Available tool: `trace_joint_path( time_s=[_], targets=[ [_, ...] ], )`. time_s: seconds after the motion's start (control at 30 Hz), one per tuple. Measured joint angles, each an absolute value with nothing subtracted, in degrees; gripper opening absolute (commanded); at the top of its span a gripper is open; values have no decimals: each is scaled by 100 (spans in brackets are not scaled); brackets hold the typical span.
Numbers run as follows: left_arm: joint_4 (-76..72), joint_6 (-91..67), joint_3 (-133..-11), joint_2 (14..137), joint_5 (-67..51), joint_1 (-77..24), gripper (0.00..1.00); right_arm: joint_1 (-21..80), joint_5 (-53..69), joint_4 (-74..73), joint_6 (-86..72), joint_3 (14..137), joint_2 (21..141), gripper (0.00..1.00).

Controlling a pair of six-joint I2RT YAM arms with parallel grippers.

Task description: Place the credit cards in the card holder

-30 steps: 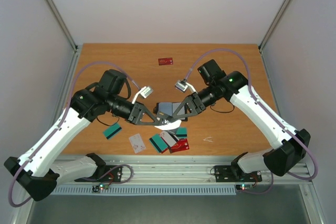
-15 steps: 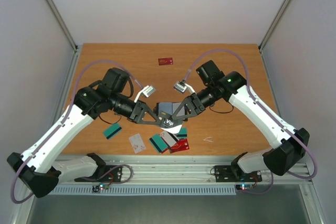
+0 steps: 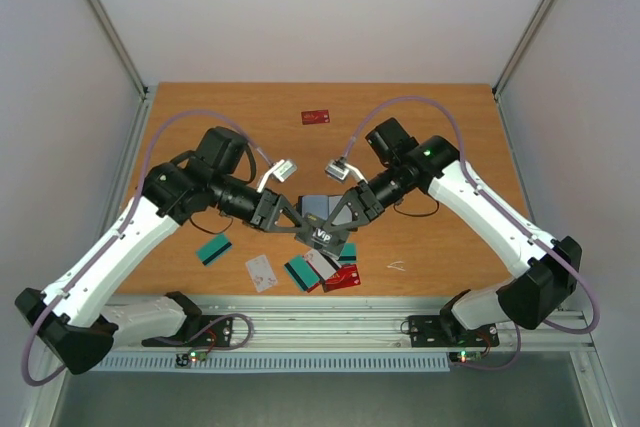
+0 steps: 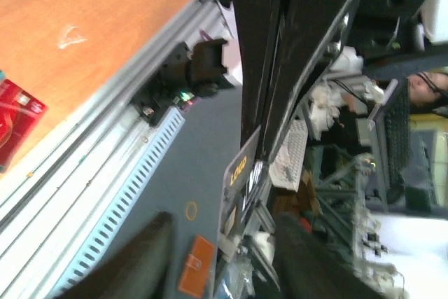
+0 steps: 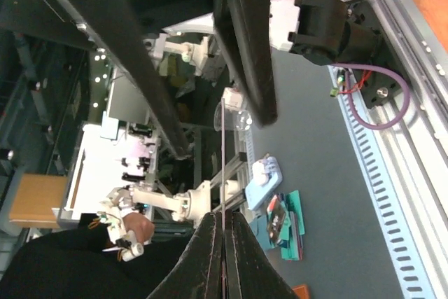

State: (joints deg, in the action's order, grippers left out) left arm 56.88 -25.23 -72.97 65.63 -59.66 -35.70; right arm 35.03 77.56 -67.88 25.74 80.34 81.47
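Note:
My right gripper (image 3: 328,231) is shut on a black card (image 3: 322,237) with pale lettering and holds it above the table's middle. In the right wrist view the card (image 5: 222,166) shows edge-on, pinched between the closed fingers (image 5: 207,257). My left gripper (image 3: 300,228) is open, its fingers on either side of that card (image 4: 241,173) without gripping it. The card holder (image 3: 314,205) lies behind the grippers with its pale bluish inside up, partly hidden. Loose cards lie near the front: teal (image 3: 213,248), white (image 3: 261,271), teal striped (image 3: 300,272), red (image 3: 343,278).
Another red card (image 3: 316,117) lies far back on the wooden table (image 3: 450,137). A small white scrap (image 3: 397,266) lies at the front right. The metal rail (image 3: 330,305) runs along the near edge. In the left wrist view a red card (image 4: 14,124) shows at the left.
The card in my right gripper has lost the white glare on its black lettered face. Both grippers have barely moved and stayed close together.

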Motion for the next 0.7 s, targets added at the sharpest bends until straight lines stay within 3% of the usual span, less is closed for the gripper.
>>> trace_joint_path(
  time_s=[0.07, 0.3, 0.53, 0.7],
  targets=[
    [5693, -2541, -7413, 6584, -5623, -3570, 60, 3511, 7605, -6781, 2530, 8031, 8147, 1],
    [5658, -2543, -7406, 6589, -4283, -3524, 64, 3363, 6418, -5754, 1437, 7120, 7865, 1],
    [5356, -2897, -6936, 6917, -2952, -3457, 52, 3299, 4694, -4766, 329, 6604, 7876, 1],
    [4871, -3035, -6893, 7765, -2718, -3452, 42, 3273, 3752, -4160, -91, 6265, 7946, 1]
  ],
)
